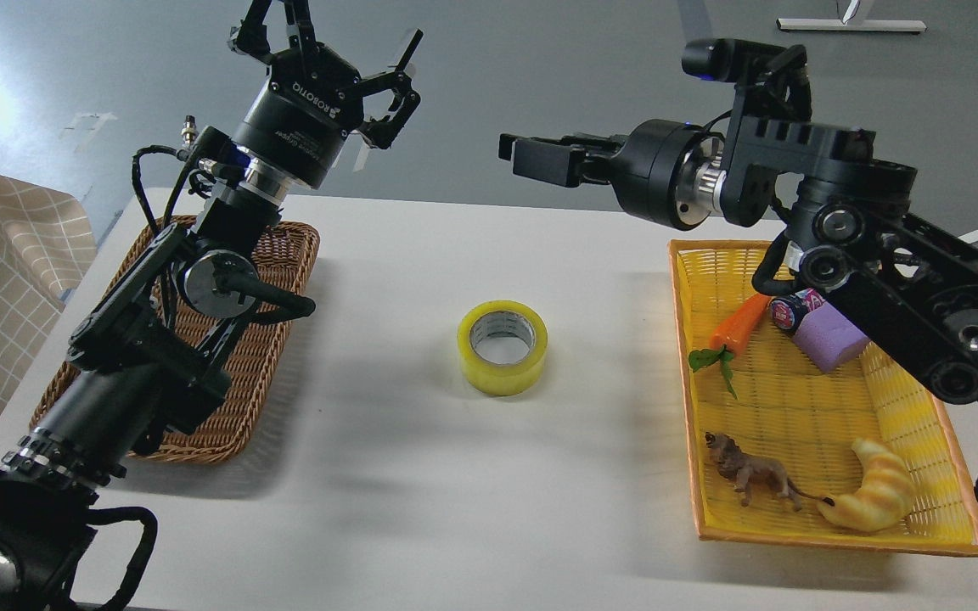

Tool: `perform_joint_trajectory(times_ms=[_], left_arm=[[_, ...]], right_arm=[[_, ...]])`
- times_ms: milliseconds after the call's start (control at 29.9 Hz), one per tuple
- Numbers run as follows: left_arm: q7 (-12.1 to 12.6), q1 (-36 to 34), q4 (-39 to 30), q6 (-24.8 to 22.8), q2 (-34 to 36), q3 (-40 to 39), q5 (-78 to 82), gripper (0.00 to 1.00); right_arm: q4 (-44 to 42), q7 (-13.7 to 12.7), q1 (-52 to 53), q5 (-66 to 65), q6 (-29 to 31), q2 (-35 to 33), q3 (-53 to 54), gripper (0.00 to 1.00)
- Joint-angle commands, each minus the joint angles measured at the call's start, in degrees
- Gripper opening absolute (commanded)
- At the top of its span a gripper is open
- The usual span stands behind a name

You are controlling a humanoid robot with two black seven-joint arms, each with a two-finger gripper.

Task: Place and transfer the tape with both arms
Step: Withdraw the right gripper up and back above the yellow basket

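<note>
The tape (502,346), a yellow roll with a grey-white core, lies flat on the white table (421,475) near its middle, touched by nothing. My left gripper (328,47) is raised above the table's far left, fingers spread open and empty, well left of and above the tape. My right gripper (531,159) is lifted high over the far edge, pointing left, above and behind the tape, with nothing in it. I see it side-on, so its fingers overlap.
A brown wicker basket (289,246) sits at the left under my left arm. A yellow basket (682,339) at the right holds a carrot (731,327), a can (790,310), a purple block (829,339), a lion (752,475) and a croissant toy (875,501).
</note>
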Motion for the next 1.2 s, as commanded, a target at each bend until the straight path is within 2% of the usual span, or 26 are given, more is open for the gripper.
perform_joint_trajectory(times_ms=[0,267,535,601,768,1002,1069,1169], left_arm=[[0.0,0.0,0.0,0.0,0.1,0.0,0.0,0.98],[0.0,0.0,0.1,0.0,-0.1,0.0,0.0,0.98],[0.1,-0.2,0.1,0.0,-0.3,0.1,0.0,0.98],[0.1,-0.2,0.1,0.0,-0.1,0.2,0.0,0.98],[0.1,-0.3,0.1,0.0,-0.1,0.2,0.0,0.98],[0.1,-0.3,0.1,0.0,-0.2,0.2,0.1,0.98],[0.1,-0.3,0.1,0.0,-0.2,0.2,0.1,0.98],[0.0,-0.3,0.1,0.0,-0.1,0.2,0.1,0.98]], right_arm=[[2.2,0.2,-3.7,0.1,0.0,-0.2,5.2,0.99],[4.6,1.1,-13.1,5.0,0.0,1.5,20.7,0.97],[3.8,1.2,-17.7,15.2,0.0,7.7,39.6,0.95],[3.3,2.0,-19.0,19.0,0.0,9.3,44.1,0.95],[0.8,4.0,-20.2,26.9,0.0,12.3,49.2,0.95],[-5.4,4.0,-20.3,40.3,0.0,15.0,50.2,0.96],[-8.0,3.7,-19.9,44.3,0.0,17.5,50.3,0.96],[-9.7,3.1,-19.5,46.1,0.0,17.9,50.4,0.96]])
